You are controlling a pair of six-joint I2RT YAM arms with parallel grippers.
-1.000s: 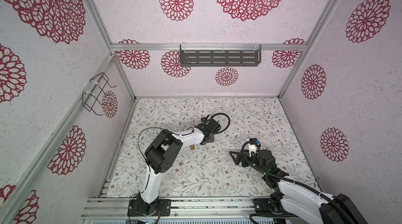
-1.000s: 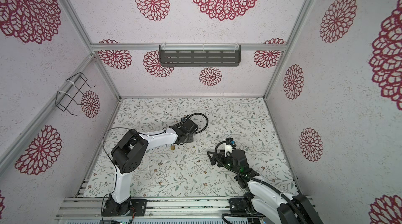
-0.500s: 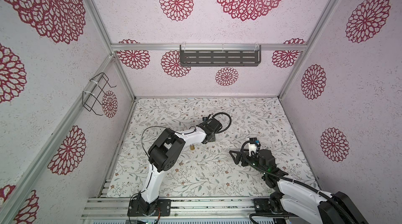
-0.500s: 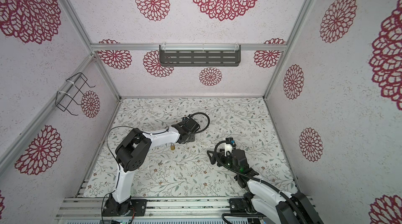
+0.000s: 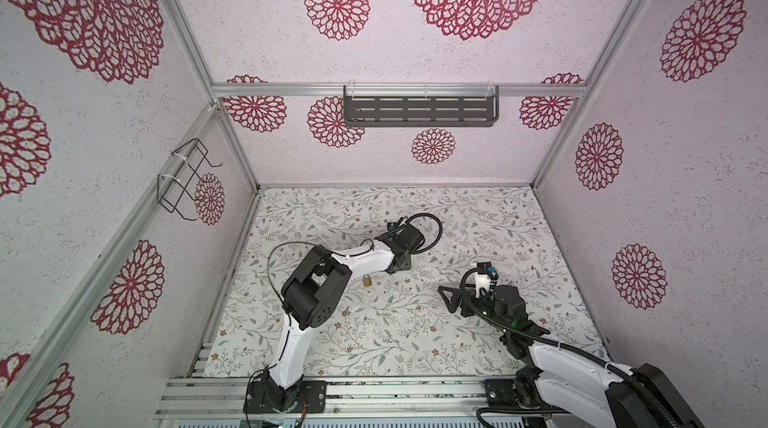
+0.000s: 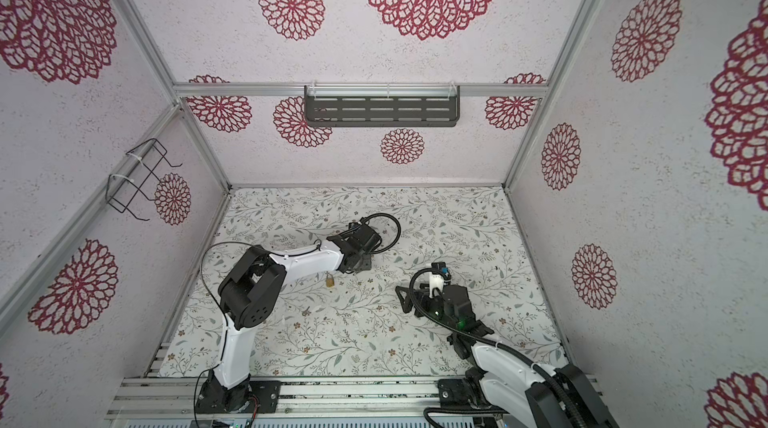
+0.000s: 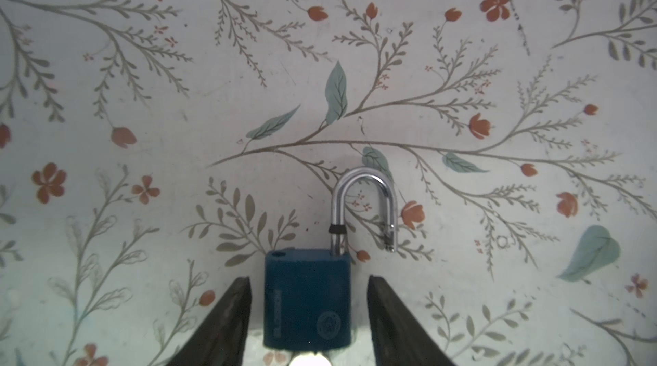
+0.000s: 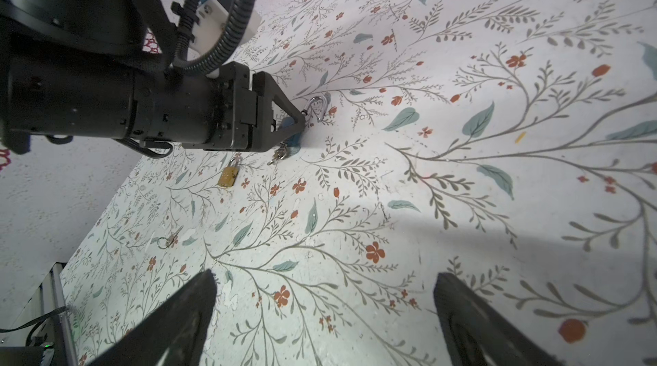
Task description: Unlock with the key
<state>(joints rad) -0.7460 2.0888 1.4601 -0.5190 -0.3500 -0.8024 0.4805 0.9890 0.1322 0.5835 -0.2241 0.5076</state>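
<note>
Blue padlock [image 7: 307, 307] lies flat on the mat [image 7: 142, 97], its body between the left gripper's [image 7: 308, 278] fingers. There is a clear gap on each side: jaws apart, not gripping. Shackle [image 7: 364, 183] is sprung open and points away from the gripper. A key [image 8: 280, 154] shows at the base end. Right gripper [image 8: 325, 277] is spread wide, well apart, holding nothing.

Flat on floral mat [image 7: 170, 104]: blue padlock [image 7: 308, 296], shackle [image 7: 364, 200] open, btwn fingers [image 7: 227, 314] of left gripper [image 7: 308, 278], w/ gaps both sides.
</note>
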